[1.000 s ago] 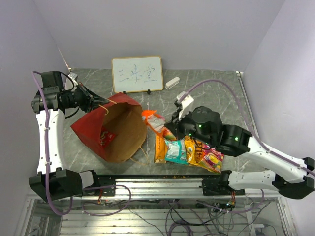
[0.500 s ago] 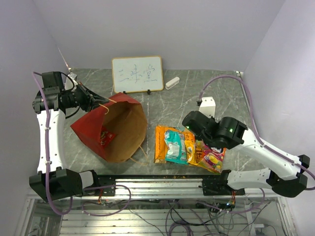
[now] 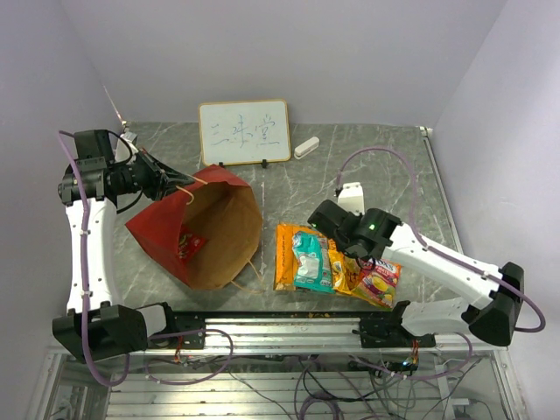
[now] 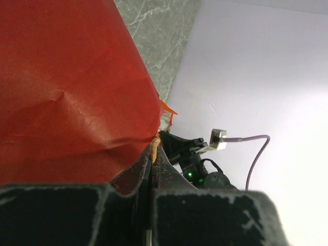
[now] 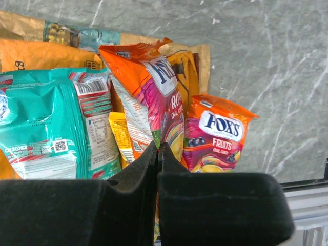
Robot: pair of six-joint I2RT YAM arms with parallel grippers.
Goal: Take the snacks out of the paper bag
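While the left gripper (image 4: 152,154) is closed on the upper rim of the paper bag (image 3: 157,229), pinching the red paper and a thin tan handle (image 3: 197,179) between its fingers, the bag lies tilted on its side on the left part of the table (image 3: 394,166). Its mouth is wide open and turned toward the near side, so the brown inside can be seen. One red packet (image 3: 190,242) lies inside, against the left wall of the bag.

The other snacks (image 3: 337,267) lie in a small pile on the table, just to the right of the bag's mouth but not touching it. The right gripper (image 5: 158,151) is directly at this pile. Its fingers are pressed together, and the lower edge of an orange packet (image 5: 146,97) goes into the seam between them, so it grips this packet, which stands up in front of the fingers. A teal packet (image 5: 46,123) is just beside the fingers on the left in the wrist view. A smaller orange and purple Fox's packet (image 5: 218,136) is just beside them on the right. Behind these, a large orange bag (image 5: 41,54) lies flat on the marble surface.

A whiteboard (image 3: 244,131) stands at the far edge of the table, well apart from both grippers.
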